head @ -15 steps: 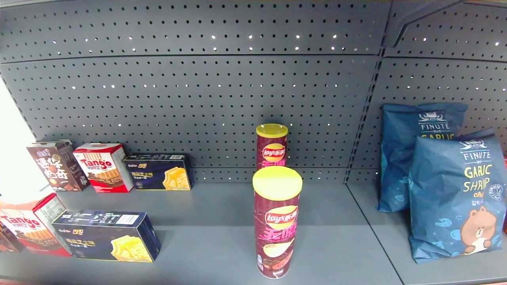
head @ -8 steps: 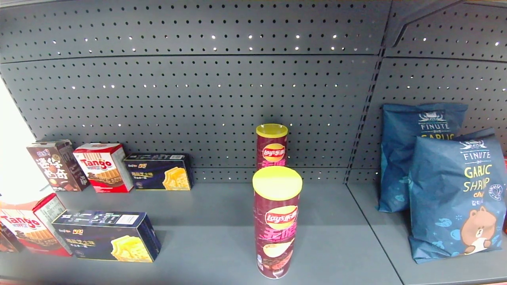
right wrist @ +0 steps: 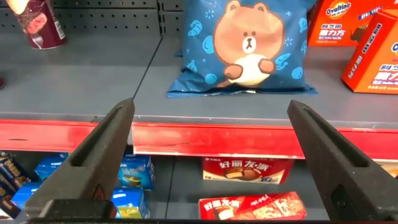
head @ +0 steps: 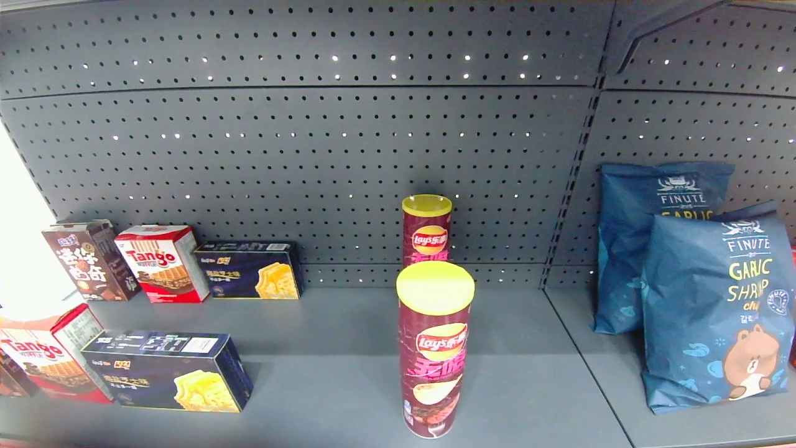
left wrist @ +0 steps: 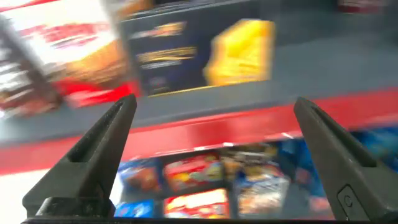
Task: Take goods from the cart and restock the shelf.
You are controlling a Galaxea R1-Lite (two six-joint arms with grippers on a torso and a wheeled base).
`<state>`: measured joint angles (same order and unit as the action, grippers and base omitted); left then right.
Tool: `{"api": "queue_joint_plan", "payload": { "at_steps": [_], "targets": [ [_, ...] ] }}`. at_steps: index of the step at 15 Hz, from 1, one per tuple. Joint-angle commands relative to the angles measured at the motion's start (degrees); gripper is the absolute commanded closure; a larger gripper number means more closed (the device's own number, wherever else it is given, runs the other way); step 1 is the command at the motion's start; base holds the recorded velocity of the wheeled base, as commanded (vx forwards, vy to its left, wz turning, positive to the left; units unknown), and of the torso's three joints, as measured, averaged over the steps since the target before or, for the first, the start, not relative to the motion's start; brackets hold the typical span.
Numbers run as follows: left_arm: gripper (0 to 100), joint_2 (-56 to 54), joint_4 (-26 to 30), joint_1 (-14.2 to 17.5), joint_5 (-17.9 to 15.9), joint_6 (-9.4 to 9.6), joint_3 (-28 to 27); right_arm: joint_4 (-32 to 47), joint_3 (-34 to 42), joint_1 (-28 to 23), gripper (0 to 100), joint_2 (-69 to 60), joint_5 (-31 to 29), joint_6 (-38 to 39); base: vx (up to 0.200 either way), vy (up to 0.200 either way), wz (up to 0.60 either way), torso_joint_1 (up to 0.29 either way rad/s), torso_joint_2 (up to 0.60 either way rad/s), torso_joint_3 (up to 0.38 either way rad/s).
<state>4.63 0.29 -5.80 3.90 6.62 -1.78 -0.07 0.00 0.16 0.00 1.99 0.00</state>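
A maroon cylindrical chip can with a yellow lid (head: 434,348) stands upright near the front of the grey metal shelf (head: 336,323), long axis vertical, lid up. A second matching can (head: 426,233) stands directly behind it by the pegboard. The left gripper (left wrist: 214,106) and right gripper (right wrist: 211,107) hang before the shelf's red front edge, both spread wide and empty.

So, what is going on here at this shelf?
A two-armed robot is restocking the shelf, but at this moment it handles nothing. The left end effector is open and empty, in front of the shelf edge, facing a navy box. The right end effector is open and empty too, facing a blue bear bag. On the shelf, a front chip can and a rear chip can stand upright in line.
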Motion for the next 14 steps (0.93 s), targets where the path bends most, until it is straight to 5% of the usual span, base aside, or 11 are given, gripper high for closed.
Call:
{"api": "queue_joint_plan", "payload": {
  "at_steps": [1, 2, 3, 5, 6, 9, 12, 14],
  "targets": [
    [0, 0.2, -1.3, 0.0, 4.8, -0.82, 0.7, 0.0, 0.0, 0.0, 0, 0.0, 0.0, 0.0, 0.0, 0.0, 0.0, 0.0, 0.0, 0.0],
    [0, 0.2, -2.7, 0.0, 4.6, -0.56, 1.3, 0.0, 0.0, 0.0, 0, 0.0, 0.0, -0.1, 0.0, 0.0, 0.0, 0.0, 0.0, 0.0],
    [0, 0.2, -3.3, 0.2, 0.9, -0.47, 1.5, 0.0, 0.0, 0.0, 0, 0.0, 0.0, -0.1, 0.0, 0.0, 0.0, 0.0, 0.0, 0.0],
    [0, 0.0, -0.5, 5.7, -14.6, -0.82, 1.4, 0.0, 0.0, 0.0, 0, 0.0, 0.0, -0.1, 0.0, 0.0, 0.0, 0.0, 0.0, 0.0],
    [0, -0.1, 0.4, 6.9, -15.0, 0.85, 1.2, 0.0, 0.0, 0.0, 0, 0.0, 0.0, -0.1, 0.0, 0.0, 0.0, 0.0, 0.0, 0.0],
    [0, -4.6, -0.8, 5.5, -15.2, 1.99, 1.6, 0.0, 0.0, 0.0, 0, 0.0, 0.0, 0.0, 0.0, 0.0, 0.0, 0.0, 0.0, 0.0],
    [0, -4.6, -0.4, 5.6, -14.1, -0.82, 1.5, 0.0, 0.0, 0.0, 0, 0.0, 0.0, -0.1, 0.0, 0.0, 0.0, 0.0, 0.0, 0.0],
    [0, -4.6, -0.3, 5.6, -13.9, -0.91, 1.6, 0.0, 0.0, 0.0, 0, 0.0, 0.0, 0.0, 0.0, 0.0, 0.0, 0.0, 0.0, 0.0]
  ]
}}
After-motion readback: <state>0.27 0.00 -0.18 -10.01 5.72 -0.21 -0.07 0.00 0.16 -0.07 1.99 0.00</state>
